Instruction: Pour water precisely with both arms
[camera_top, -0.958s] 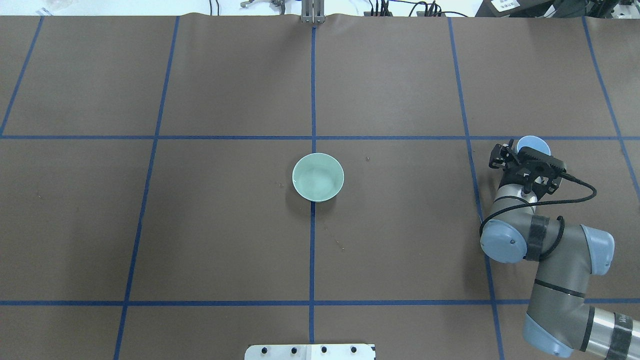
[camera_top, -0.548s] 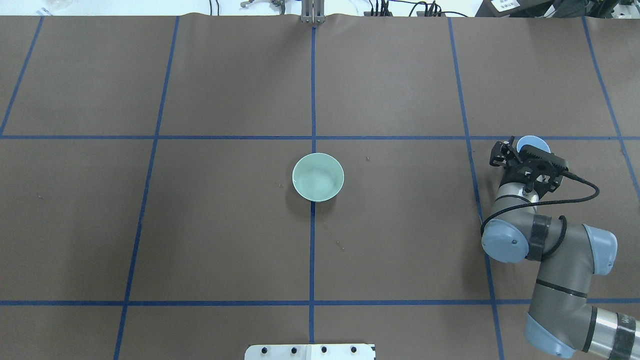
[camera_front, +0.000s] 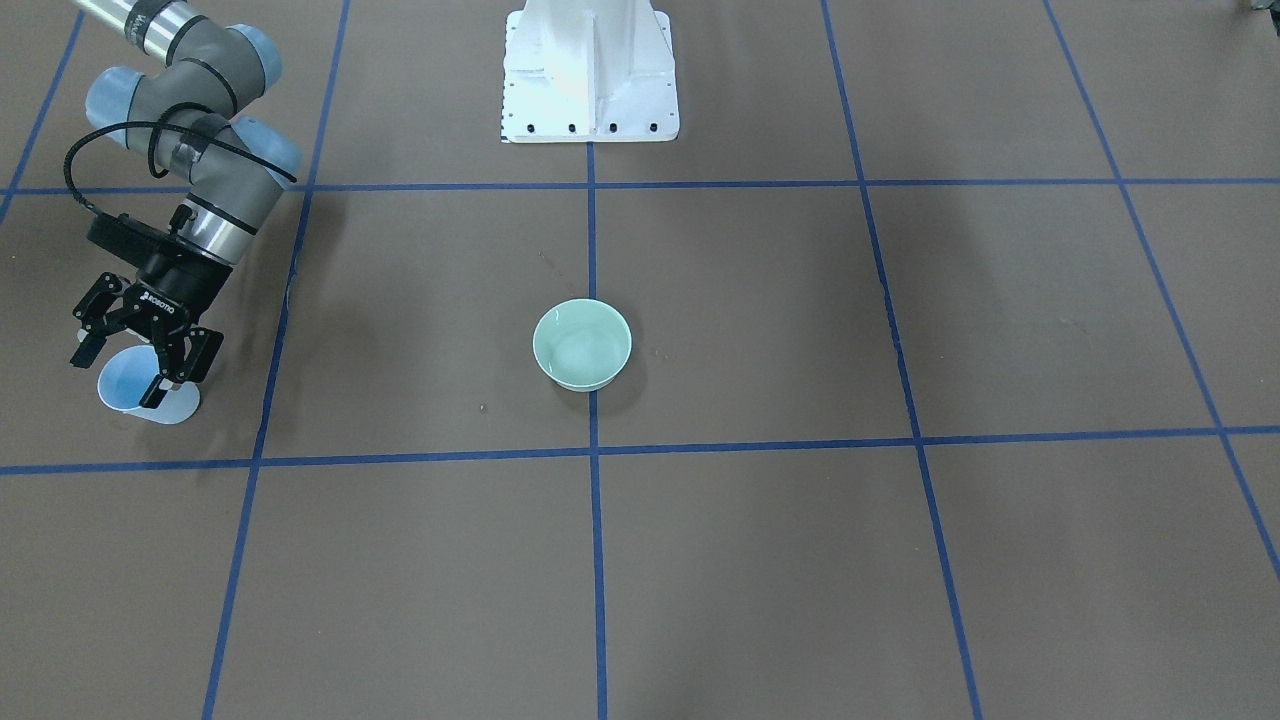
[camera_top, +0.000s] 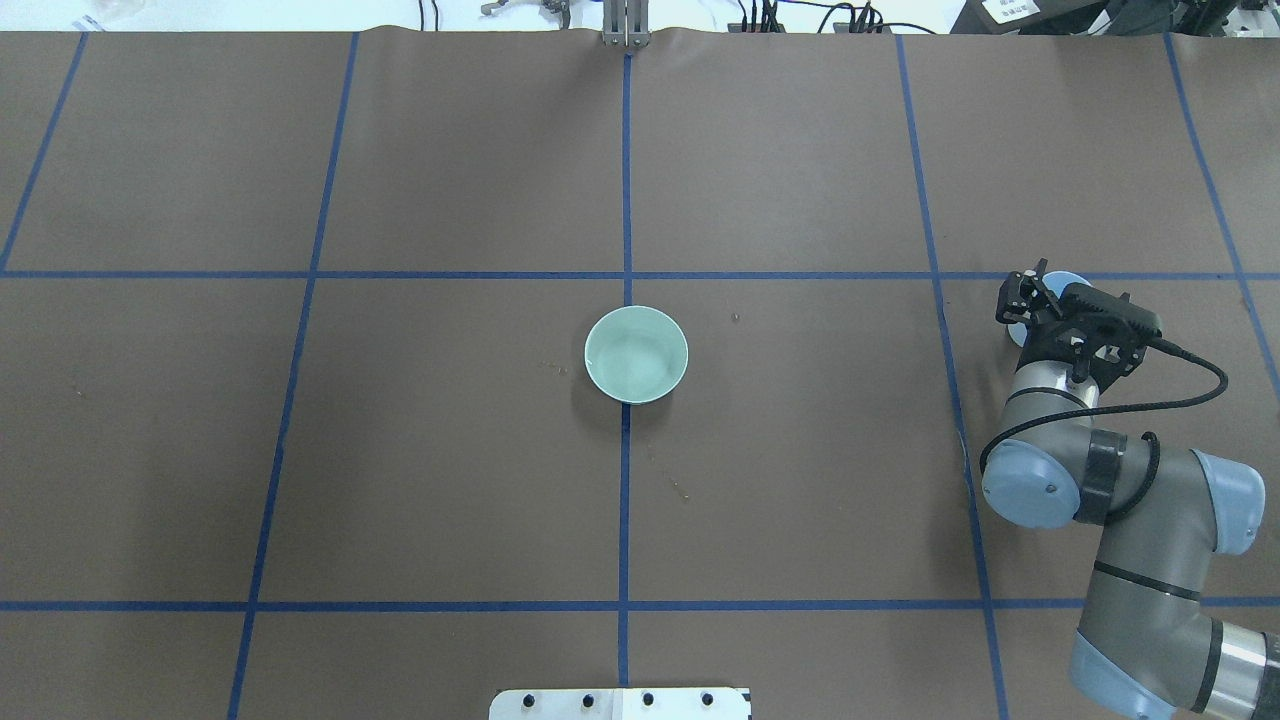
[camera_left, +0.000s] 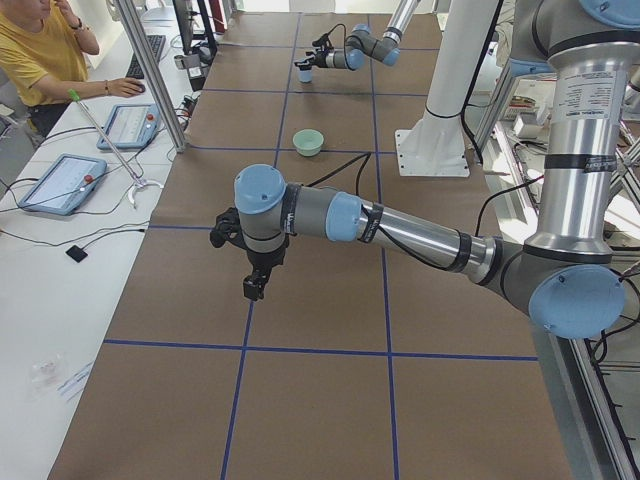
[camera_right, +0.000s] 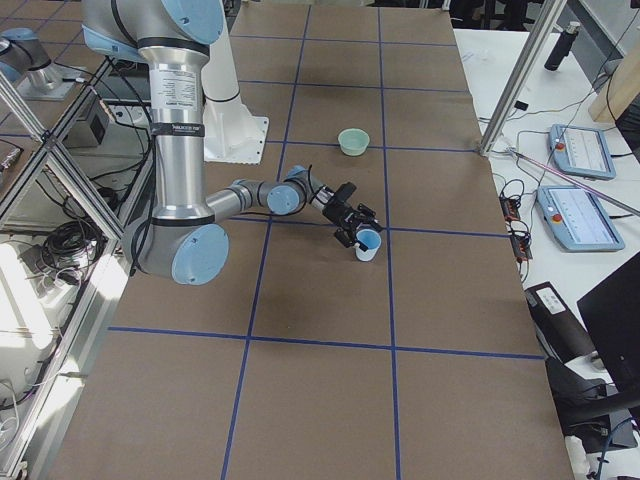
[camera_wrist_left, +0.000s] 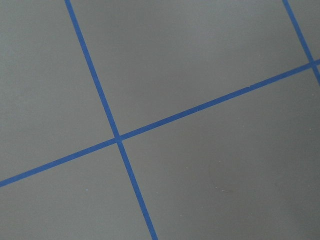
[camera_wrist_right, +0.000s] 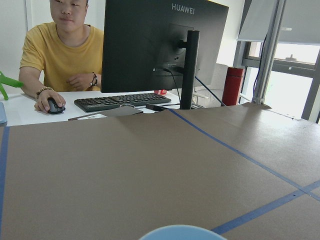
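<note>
A light-blue cup (camera_front: 118, 392) stands upright near the table's right end. It also shows in the overhead view (camera_top: 1072, 278) and as a rim at the bottom of the right wrist view (camera_wrist_right: 182, 233). My right gripper (camera_front: 120, 375) is open, its fingers on either side of the cup. A mint-green bowl (camera_top: 636, 354) sits at the table's middle with a faint sheen inside. I cannot make out water in the cup. My left gripper (camera_left: 250, 272) hangs over bare table far to the left. It is open.
The white pedestal (camera_front: 590, 70) stands at the robot's side of the table. Blue tape lines (camera_wrist_left: 118, 139) cross the brown mat. An operator in yellow (camera_wrist_right: 60, 50) sits at a desk with a monitor (camera_wrist_right: 160, 45) beyond the table's far edge.
My right gripper has risen slightly over the blue cup, hiding most of it from above. The bowl has not moved.
</note>
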